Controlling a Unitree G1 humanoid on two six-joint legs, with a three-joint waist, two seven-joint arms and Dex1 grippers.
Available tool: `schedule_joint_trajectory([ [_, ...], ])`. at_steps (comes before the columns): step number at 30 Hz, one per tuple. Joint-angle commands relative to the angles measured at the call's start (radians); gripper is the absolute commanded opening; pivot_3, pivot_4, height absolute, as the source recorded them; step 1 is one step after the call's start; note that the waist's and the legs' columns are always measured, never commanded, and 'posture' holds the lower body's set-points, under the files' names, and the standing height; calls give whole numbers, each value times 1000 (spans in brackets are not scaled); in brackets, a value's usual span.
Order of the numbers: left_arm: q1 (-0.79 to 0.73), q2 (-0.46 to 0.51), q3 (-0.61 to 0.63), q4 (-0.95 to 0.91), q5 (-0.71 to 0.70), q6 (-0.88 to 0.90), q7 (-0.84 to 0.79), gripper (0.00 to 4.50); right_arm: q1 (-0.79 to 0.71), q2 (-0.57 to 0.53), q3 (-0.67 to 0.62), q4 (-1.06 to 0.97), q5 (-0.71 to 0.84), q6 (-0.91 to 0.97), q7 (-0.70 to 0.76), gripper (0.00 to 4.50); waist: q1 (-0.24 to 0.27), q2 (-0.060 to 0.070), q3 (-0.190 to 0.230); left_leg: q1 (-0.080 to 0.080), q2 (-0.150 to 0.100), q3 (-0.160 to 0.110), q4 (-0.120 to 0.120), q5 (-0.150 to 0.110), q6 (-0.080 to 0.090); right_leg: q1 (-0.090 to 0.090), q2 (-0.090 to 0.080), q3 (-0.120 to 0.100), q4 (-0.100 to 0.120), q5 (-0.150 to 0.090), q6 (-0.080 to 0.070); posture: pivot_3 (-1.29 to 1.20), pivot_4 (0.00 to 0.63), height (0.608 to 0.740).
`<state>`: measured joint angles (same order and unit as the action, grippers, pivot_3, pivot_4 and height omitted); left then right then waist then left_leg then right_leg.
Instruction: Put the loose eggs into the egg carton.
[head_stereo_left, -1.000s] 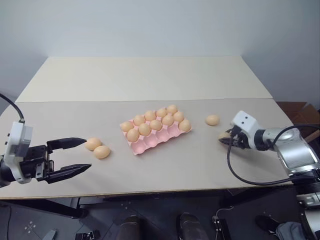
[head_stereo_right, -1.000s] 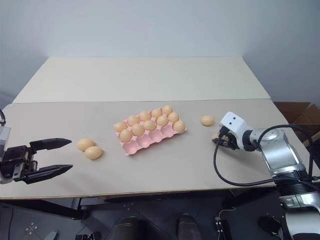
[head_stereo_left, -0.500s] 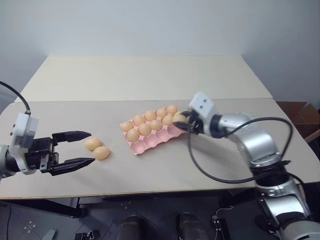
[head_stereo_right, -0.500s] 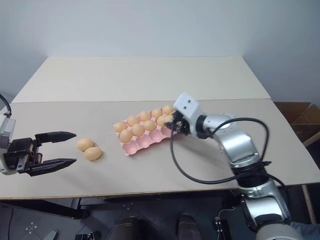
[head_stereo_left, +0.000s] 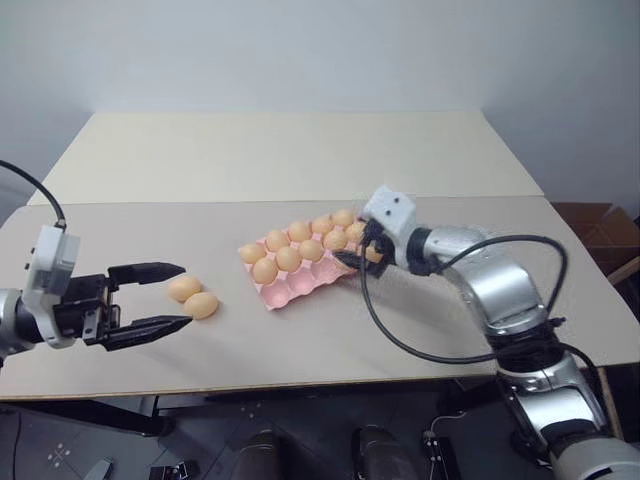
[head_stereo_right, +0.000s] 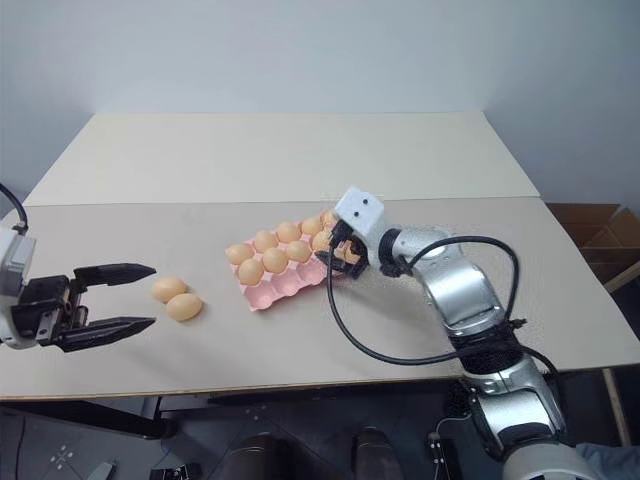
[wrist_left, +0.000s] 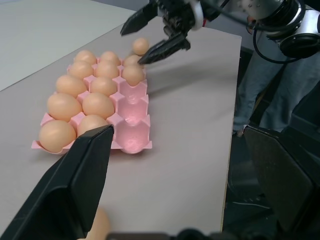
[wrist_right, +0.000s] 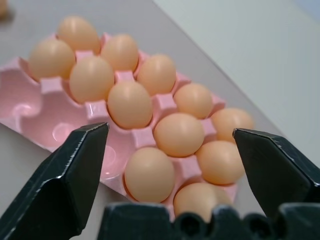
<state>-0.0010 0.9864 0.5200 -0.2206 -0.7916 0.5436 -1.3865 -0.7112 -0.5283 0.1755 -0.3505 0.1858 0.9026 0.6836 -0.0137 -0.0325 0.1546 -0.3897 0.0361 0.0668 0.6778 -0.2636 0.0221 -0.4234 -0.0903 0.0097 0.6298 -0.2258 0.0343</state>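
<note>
The pink egg carton (head_stereo_left: 291, 293) lies mid-table with its back and middle rows full. Two eggs sit at the right end of its front row, one of them (wrist_right: 150, 174) just under my right gripper. My right gripper (head_stereo_left: 362, 250) hangs open over that end, holding nothing. Two loose eggs (head_stereo_left: 184, 288) (head_stereo_left: 202, 305) lie side by side on the table to the left. My left gripper (head_stereo_right: 153, 296) is open, hovering just left of and above them. Past the carton's far end another egg (wrist_left: 140, 46) shows behind the right fingers.
The beige table (head_stereo_left: 300, 170) has a seam across its middle and wide bare room behind the carton. A black cable (head_stereo_left: 400, 335) loops from my right wrist over the table's front right. A cardboard box (head_stereo_left: 595, 218) stands off the right edge.
My right arm swung left from the table's right side with an egg, reached the carton's right end and opened; the egg now sits in a front cup. The left gripper shifted slightly back and to the right.
</note>
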Motion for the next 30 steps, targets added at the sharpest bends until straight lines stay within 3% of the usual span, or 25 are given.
schedule_joint_trajectory([
  [1,6,15,27,-9,-13,-4,-10,4500,77,-106,-166,-163,90,77,53,4461,5,0,0,1,0,0,0,0,0,1,0,0,0,0,0,0,150,740],
  [8,29,18,51,25,12,-35,-25,4500,488,-319,-511,-168,178,-145,265,4461,22,0,0,0,-1,3,0,0,0,2,-1,0,-4,0,0,0,150,740],
  [14,19,17,37,52,25,-50,-32,4500,632,-327,-552,-71,178,-296,285,4461,-1,0,0,4,0,4,0,0,0,3,1,2,-1,-1,0,0,150,740],
  [20,6,13,24,51,22,-57,-27,4500,574,-323,-491,-46,177,-304,232,4461,-3,0,0,4,1,2,0,0,0,2,2,3,-1,0,0,0,150,740],
  [23,-25,16,7,63,24,-57,-22,4500,438,-302,-372,62,91,-306,147,4461,-5,-1,0,4,0,3,0,0,0,2,1,3,-1,0,0,0,150,740],
  [27,-55,15,-14,74,30,-62,-26,4500,227,-228,-194,334,-61,-414,70,4461,-5,-1,0,4,0,4,0,0,0,2,1,4,-1,0,-1,0,150,740],
  [30,-62,14,-18,76,32,-62,-28,4500,110,-178,-129,535,-117,-490,56,4461,-5,0,0,2,0,5,-1,0,0,1,1,3,-2,0,0,0,150,740],
])
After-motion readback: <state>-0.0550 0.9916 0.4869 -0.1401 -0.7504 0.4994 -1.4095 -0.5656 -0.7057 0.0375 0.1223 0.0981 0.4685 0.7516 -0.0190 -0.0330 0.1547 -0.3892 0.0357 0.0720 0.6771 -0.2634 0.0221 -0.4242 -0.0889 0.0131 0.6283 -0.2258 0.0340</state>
